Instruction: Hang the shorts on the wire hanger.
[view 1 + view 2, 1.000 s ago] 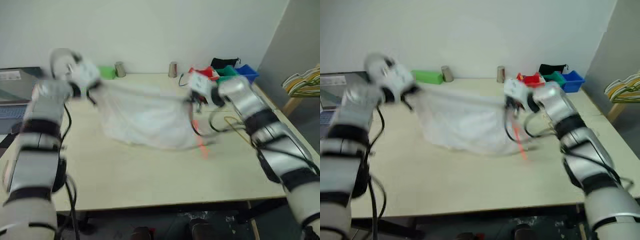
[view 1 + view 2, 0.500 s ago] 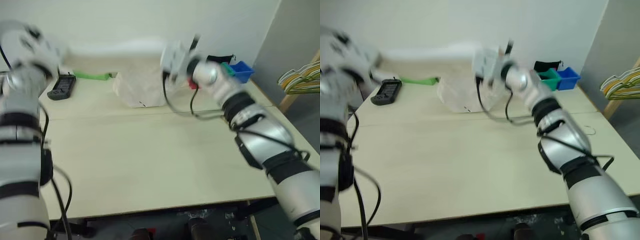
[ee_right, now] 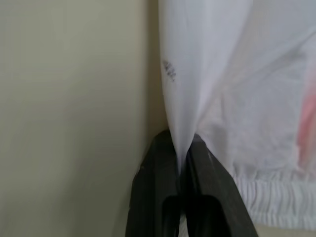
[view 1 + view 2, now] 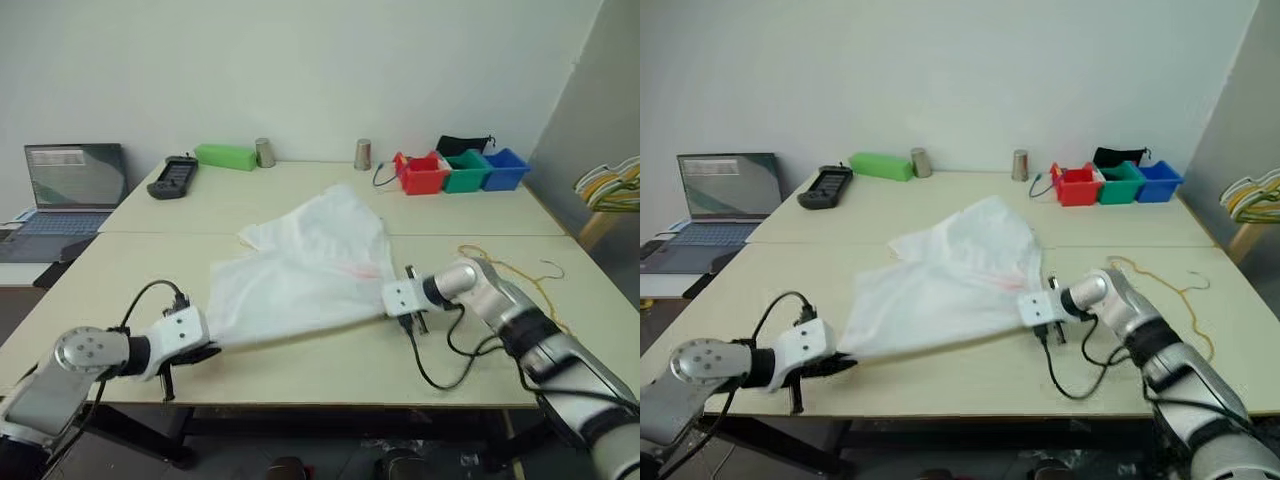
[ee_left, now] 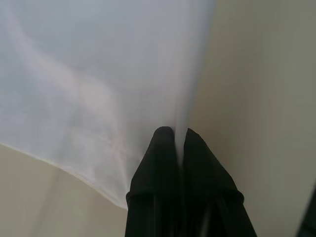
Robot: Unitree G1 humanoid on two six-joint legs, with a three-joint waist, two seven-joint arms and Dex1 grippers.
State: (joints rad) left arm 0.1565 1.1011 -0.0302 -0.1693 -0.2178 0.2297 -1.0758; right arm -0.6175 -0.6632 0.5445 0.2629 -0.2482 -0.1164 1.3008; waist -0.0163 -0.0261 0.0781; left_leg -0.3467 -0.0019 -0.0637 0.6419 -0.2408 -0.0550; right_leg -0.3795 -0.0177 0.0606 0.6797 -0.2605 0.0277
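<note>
The white shorts (image 4: 305,270) lie spread over the middle of the table (image 4: 330,375), a faint pink-red mark near their right side. My left gripper (image 4: 208,350) is low at the table's front left, shut on the shorts' near corner; the left wrist view has its fingertips (image 5: 165,140) pinching thin fabric. My right gripper (image 4: 386,298) is shut on the shorts' opposite edge beside the gathered waistband (image 3: 266,190). The thin yellow-orange wire hanger (image 4: 505,268) lies flat on the table just right of my right arm, apart from the shorts.
A laptop (image 4: 72,180) sits far left. Along the back edge are a black remote (image 4: 172,176), a green box (image 4: 226,156), two metal cups (image 4: 265,151), and red, green and blue bins (image 4: 462,171). A bunch of hangers (image 4: 612,185) hangs at the right. A black cable (image 4: 432,368) loops near the front.
Both arms have come down from high at the back toward the table's front, drawing the shorts out flat between them. The head view has also shifted.
</note>
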